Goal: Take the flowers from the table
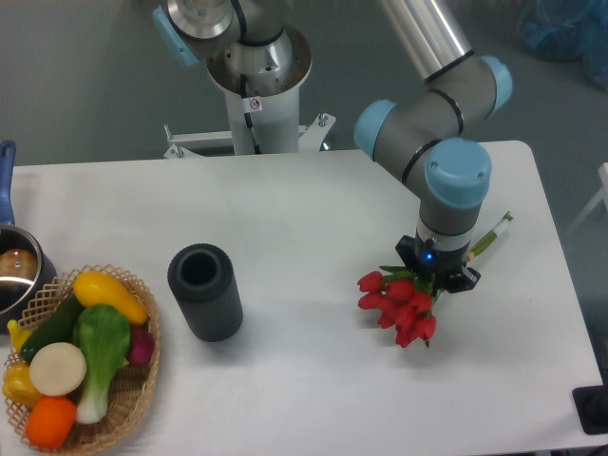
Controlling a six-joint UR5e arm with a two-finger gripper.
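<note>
even, bright overhead lighting with no hard directional source; the table (313, 209) reads as near-white with a faint blue-grey cast. shadows are soft and short: a pale smudge lies just right of the dark cylinder (204, 292), and a dim one spreads under the flowers (401, 306), centre right. the arm's metal tube (425, 33), top centre, carries a long specular streak. focus is fairly sharp at frame centre; the blue heap (565, 28) in the upper right corner is softer. slight compression noise shows on the grey floor. no marked distortion at the edges.
</note>
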